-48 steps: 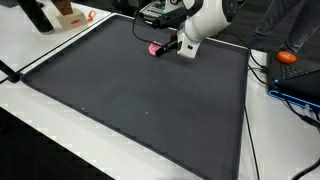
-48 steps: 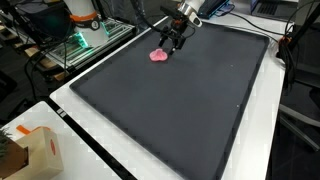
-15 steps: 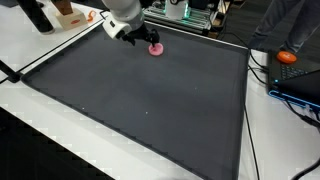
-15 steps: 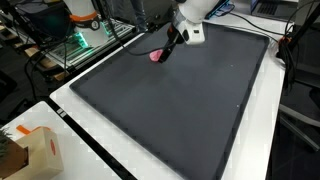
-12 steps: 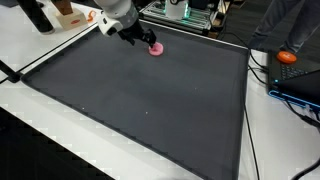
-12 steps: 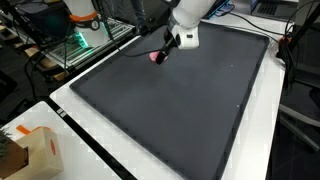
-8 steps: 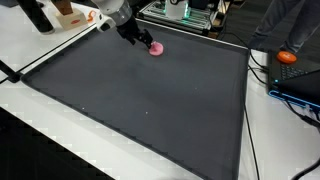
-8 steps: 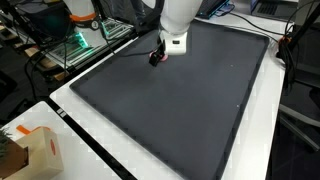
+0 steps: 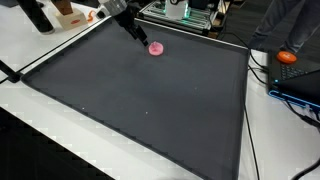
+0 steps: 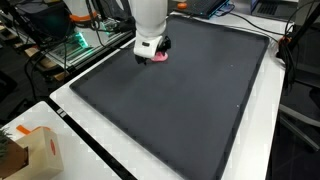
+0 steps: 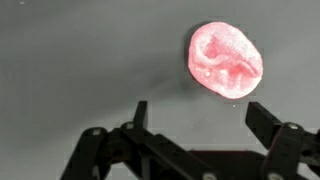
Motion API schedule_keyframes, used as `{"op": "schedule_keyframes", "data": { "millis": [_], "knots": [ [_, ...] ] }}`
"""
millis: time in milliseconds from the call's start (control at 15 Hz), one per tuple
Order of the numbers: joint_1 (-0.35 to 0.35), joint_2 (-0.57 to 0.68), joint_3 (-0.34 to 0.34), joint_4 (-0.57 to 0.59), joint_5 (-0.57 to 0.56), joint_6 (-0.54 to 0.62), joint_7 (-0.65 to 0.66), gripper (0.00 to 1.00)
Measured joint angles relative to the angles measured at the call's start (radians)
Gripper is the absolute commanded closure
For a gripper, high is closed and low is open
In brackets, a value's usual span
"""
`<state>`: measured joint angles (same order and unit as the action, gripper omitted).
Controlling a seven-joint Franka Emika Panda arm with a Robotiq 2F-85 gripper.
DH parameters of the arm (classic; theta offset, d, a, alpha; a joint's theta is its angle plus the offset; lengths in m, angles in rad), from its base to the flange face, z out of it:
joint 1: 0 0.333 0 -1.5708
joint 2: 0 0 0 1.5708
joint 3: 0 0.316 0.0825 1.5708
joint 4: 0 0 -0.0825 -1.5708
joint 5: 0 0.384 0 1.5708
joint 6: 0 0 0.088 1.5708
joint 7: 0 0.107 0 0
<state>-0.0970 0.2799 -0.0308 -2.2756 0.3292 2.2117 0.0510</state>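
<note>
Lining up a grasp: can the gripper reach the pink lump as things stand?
Probably yes: the gripper stands open, the pink lump lies just ahead of its fingertips on the dark mat, nothing between.

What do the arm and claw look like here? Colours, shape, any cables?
The arm has a glossy white, rounded casing. The claw is matte black, with two slim fingers on jointed linkage bars. A black cable and a dark marking can be made out on the arm.
</note>
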Motion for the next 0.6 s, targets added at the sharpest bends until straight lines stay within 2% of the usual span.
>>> {"op": "schedule_keyframes", "data": {
  "millis": [600],
  "knots": [
    [-0.002,-0.045,-0.027,-0.117,0.127,0.164,0.303,0.00]
  ]
}}
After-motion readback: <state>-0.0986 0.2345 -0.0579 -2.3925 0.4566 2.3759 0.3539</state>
